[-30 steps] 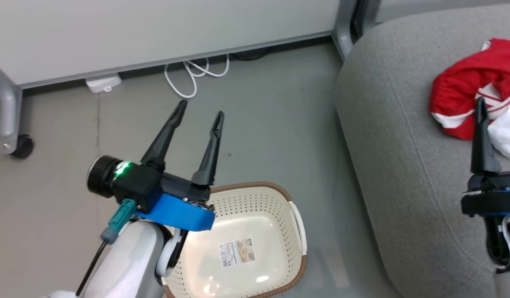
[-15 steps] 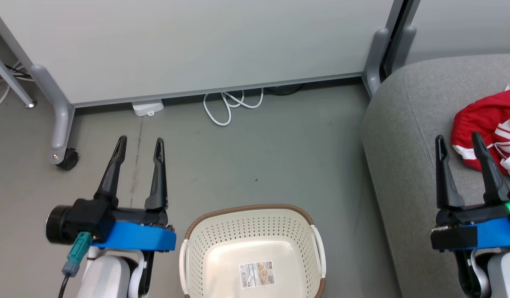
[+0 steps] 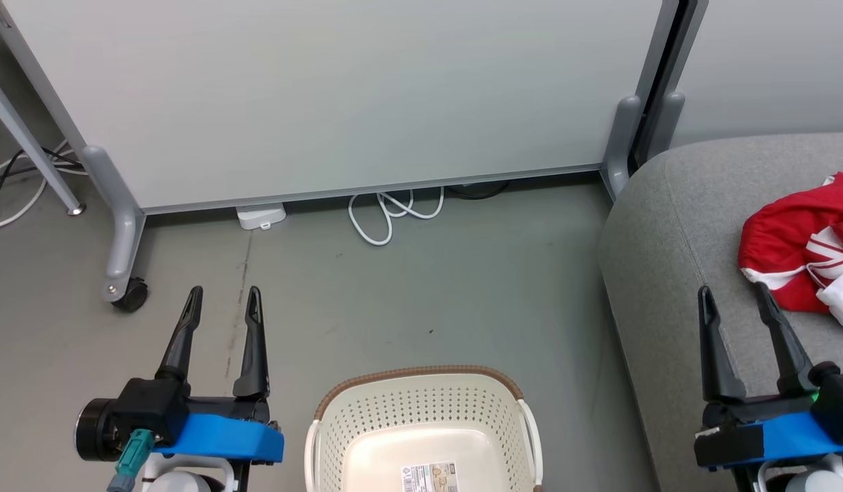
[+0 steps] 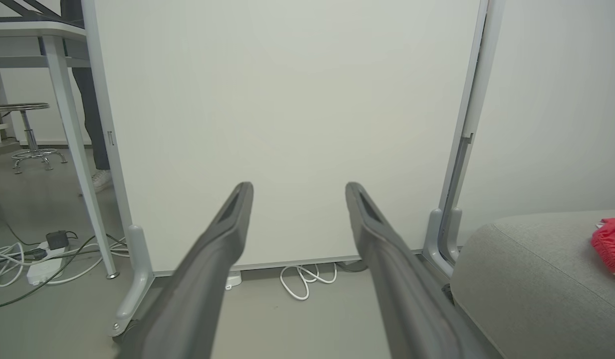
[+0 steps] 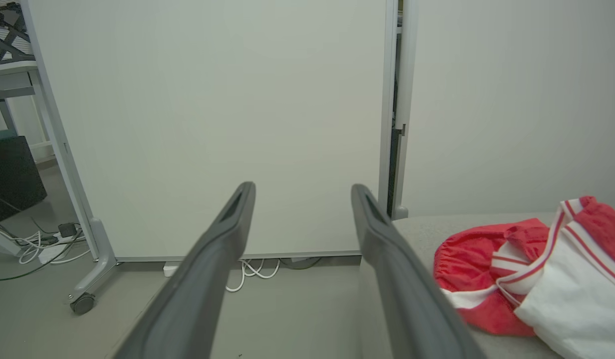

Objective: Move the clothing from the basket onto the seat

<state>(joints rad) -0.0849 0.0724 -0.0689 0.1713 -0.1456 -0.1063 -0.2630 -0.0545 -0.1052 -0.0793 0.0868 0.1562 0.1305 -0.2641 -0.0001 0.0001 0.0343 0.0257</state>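
Observation:
Red clothing (image 3: 804, 249) with white stripes lies bunched on the grey seat (image 3: 667, 273) at the right; in the right wrist view the clothing (image 5: 526, 269) shows red and white folds. The cream basket (image 3: 421, 424) with a brown rim stands on the floor at the bottom centre, holding nothing but its label sticker (image 3: 429, 476). My left gripper (image 3: 224, 295) is open over bare floor, left of the basket. Over the seat's front part my right gripper (image 3: 732, 292) is open with nothing between its fingers, just left of the clothing.
A pale partition panel (image 3: 339, 96) on grey wheeled feet (image 3: 124, 287) stands behind the floor. A white cable (image 3: 387, 212) and a small white box (image 3: 260, 217) lie at its base. More cables and a table leg (image 3: 31, 150) are at the far left.
The head view has risen and turned, so the basket and the panel's base sit lower. Both arms have drawn back to the lower corners; the left gripper no longer hangs over the basket.

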